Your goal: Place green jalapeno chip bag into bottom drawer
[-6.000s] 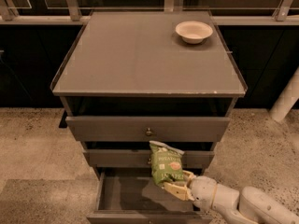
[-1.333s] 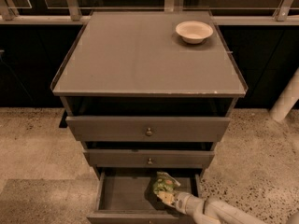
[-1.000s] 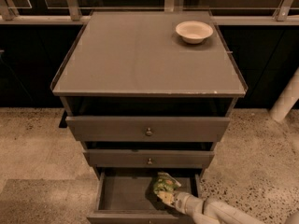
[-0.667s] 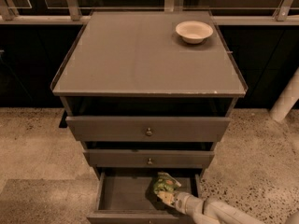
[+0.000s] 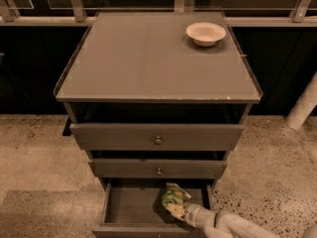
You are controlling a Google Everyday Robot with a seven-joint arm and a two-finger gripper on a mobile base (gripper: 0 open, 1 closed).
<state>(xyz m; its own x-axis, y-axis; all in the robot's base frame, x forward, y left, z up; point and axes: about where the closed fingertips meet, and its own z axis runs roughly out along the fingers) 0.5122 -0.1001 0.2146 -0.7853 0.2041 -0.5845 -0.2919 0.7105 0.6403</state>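
Observation:
The green jalapeno chip bag (image 5: 174,196) is down inside the open bottom drawer (image 5: 130,205), toward its right side, standing a little tilted on or just above the drawer floor. My gripper (image 5: 178,211) reaches into the drawer from the lower right and is opening at the bag's lower end. The white arm (image 5: 233,225) runs off the frame's bottom right corner. The drawer's low front panel (image 5: 143,230) sits at the bottom edge of the view.
The two upper drawers (image 5: 157,137) with small round knobs stand slightly pulled out above. A white bowl (image 5: 205,33) sits on the cabinet top (image 5: 148,58) at the back right. A white post (image 5: 303,105) stands on the speckled floor at the right.
Six seconds ago the bag was held higher, in front of the middle drawer. It has come down into the bottom drawer. Over the last second nothing has visibly moved.

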